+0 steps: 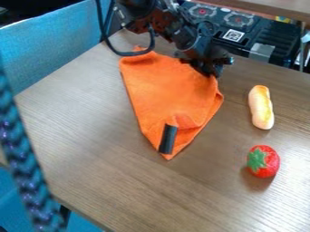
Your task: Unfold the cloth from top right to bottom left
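Our gripper (209,68) is at the upper-right edge of the orange cloth (158,88); we can't tell its opening or grip. The cloth, near the centre, looks folded, so we judge the unfolding mostly undone.

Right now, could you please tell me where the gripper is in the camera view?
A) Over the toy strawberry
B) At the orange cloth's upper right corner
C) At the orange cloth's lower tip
B: the black gripper is down at the upper right corner of the orange cloth.
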`<state>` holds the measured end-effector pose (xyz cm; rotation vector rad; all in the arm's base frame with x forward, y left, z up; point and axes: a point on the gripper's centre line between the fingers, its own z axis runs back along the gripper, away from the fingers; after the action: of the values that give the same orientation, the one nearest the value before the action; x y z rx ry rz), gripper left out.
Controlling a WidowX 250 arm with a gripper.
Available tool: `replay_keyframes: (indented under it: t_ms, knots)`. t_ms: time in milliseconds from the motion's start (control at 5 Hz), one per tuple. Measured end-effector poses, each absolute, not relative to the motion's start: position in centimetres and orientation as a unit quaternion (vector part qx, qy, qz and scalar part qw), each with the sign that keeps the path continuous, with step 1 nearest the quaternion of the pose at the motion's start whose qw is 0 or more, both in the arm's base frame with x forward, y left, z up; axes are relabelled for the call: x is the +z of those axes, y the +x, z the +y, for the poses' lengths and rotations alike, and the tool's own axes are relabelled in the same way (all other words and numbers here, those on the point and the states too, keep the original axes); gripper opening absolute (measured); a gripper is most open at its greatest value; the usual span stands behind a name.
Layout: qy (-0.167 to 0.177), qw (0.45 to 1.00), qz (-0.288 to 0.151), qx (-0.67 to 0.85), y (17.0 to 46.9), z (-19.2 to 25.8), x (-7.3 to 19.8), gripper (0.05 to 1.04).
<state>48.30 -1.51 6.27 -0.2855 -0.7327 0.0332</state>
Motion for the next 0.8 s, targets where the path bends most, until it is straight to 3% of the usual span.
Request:
replay_keyframes:
  t_ms: [200,400,600,800]
  knots:
    - [-0.144,0.922,-0.359,0.011,48.32,-1.42,6.39,0.453]
    - [-0.149,0.922,-0.357,0.014,48.24,-1.12,6.39,0.342]
    - [-0.159,0.921,-0.356,0.01,48.15,-1.34,6.43,0.149]
    - [-0.17,0.918,-0.357,0.011,48.08,-0.73,6.58,0.058]
